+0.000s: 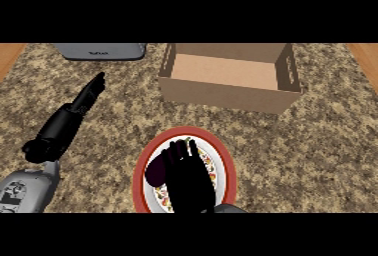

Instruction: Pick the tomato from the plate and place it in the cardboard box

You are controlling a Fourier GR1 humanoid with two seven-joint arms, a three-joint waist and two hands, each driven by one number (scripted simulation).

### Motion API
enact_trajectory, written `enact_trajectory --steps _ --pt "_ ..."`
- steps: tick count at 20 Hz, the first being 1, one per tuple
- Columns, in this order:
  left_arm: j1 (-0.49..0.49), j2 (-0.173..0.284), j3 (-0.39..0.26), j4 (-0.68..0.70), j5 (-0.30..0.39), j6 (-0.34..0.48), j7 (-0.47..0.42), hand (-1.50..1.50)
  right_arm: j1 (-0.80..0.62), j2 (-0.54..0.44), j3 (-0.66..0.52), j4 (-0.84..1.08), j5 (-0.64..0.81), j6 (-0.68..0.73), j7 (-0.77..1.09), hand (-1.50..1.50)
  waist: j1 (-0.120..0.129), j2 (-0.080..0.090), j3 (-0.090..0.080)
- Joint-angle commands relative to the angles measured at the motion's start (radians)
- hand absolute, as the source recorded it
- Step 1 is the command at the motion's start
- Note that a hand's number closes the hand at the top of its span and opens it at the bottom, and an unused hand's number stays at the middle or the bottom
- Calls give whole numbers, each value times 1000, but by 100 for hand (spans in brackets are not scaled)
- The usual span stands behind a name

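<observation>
Right hand (pixel 188 177), fingers straight, we see over the red-rimmed plate (pixel 229 170); left hand (pixel 90 92) rests open; cardboard box (pixel 229 92) stands beyond on the counter (pixel 310 145)

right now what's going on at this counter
The right robot hand hangs over the red-rimmed plate, fingers pointing away from the robot and covering the middle of it. A dark, purplish round thing shows on the plate at the hand's left; whether it is the tomato, and whether the hand touches it, cannot be told. The cardboard box stands open beyond the plate with nothing visible inside. The left robot hand is stretched out flat at the left, holding nothing. A grey appliance sits at the far edge.
</observation>
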Motion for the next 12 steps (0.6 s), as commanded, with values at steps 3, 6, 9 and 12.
enact_trajectory --steps 3,6,9,12 --pt "-11 -1 55 18 4 -65 -17 0 -18 22 -50 118 19 -39 -59 -150 3 1 0" --pt "-2 -37 31 -45 -33 -34 50 0 51 22 -4 128 81 -67 -121 -150 3 0 0" --pt "-20 -27 73 34 -24 -48 -3 0 30 -22 -5 70 85 -67 -224 150 -1 1 0" --pt "-7 -22 61 -2 -44 -69 -1 0 -5 -6 -4 165 153 -167 -292 150 2 1 0"
